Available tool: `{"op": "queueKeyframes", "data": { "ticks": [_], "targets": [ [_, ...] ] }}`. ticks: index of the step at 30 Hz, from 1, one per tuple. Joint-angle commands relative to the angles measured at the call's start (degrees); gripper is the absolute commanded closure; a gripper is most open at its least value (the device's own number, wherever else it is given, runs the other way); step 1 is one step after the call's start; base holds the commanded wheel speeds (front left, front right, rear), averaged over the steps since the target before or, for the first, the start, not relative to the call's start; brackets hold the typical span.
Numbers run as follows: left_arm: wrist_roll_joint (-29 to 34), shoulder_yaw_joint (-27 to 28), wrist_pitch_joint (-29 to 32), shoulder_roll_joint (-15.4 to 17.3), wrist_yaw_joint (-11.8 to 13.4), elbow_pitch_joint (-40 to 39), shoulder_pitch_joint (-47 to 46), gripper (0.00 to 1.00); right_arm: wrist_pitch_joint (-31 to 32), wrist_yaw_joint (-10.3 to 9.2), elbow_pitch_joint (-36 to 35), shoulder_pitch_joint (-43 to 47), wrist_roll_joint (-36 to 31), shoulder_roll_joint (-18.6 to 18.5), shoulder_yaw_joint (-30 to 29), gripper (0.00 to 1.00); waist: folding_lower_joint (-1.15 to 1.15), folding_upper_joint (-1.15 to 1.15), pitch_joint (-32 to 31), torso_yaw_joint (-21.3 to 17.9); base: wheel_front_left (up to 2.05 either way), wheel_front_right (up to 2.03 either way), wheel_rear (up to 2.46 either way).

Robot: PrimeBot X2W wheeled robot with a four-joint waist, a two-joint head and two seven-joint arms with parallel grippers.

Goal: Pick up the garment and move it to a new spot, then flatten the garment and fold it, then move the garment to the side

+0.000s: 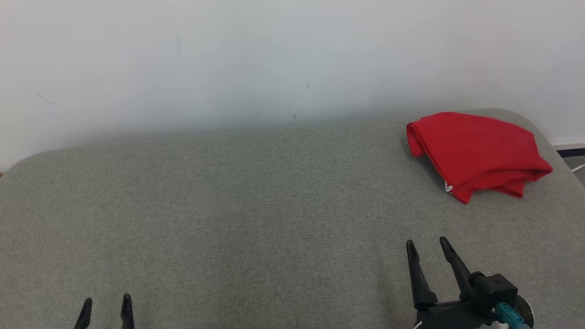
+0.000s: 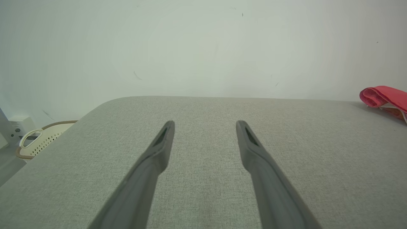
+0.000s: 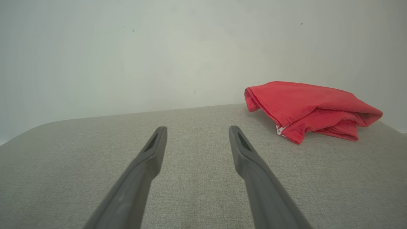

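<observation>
Head view: a red garment (image 1: pixel 477 153) is seen at the far right corner of a wide pad (image 1: pixel 256 205), close to its rounded edge. The cloth looks soft and is bunched in a loose folded heap (a tiny white tag peeks out below). The pad is covered in rough grey woven fabric and is set against a plain white wall (image 1: pixel 274 59). A white basket (image 2: pixel 41 138) with small holes is seen past the pad's left corner only in the left wrist view. The left gripper (image 1: pixel 106 299) is held low at the near left. The right gripper (image 1: pixel 426 242) is held at the near right, well apart from the garment. Both pairs of dark fingers (image 3: pixel 140 178) are spread wide, and nothing is gripped.
</observation>
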Motion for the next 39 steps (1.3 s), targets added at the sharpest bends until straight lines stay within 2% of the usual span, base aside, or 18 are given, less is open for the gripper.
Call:
{"op": "queueKeyframes", "data": {
  "ticks": [1,15,16,20,39],
  "targets": [
    [-0.3,0.2,-0.2,0.1,0.1,0.0,0.1,0.0,-0.1,0.01,0.0,0.7,0.3,0.1,0.0,0.0,0.0,0.0,-0.1,0.0,0.0,0.0,0.0],
    [0.5,-0.3,-0.2,0.1,-0.4,-0.4,0.2,0.0,-0.3,0.01,0.5,0.4,0.9,0.0,0.5,0.0,0.0,0.0,-0.4,0.2,0.0,0.0,0.0],
    [0.2,-0.3,0.0,-0.1,-0.5,-0.2,0.0,1.0,-0.1,0.0,0.5,0.0,0.3,0.0,0.3,1.0,0.0,0.0,-0.4,0.2,0.0,0.0,0.0],
    [-0.3,-0.5,0.4,-0.7,-0.5,2.0,0.2,1.0,0.3,0.0,2.3,1.2,0.7,0.0,0.2,1.0,0.0,0.0,-0.4,0.2,0.0,0.0,0.0],
    [-22.3,-4.2,1.3,-0.7,-1.9,4.6,-2.5,1.0,7.8,0.0,4.6,-1.3,22.7,-1.3,-5.7,1.0,0.0,0.0,0.1,0.5,0.0,0.0,0.0]
  ]
}}
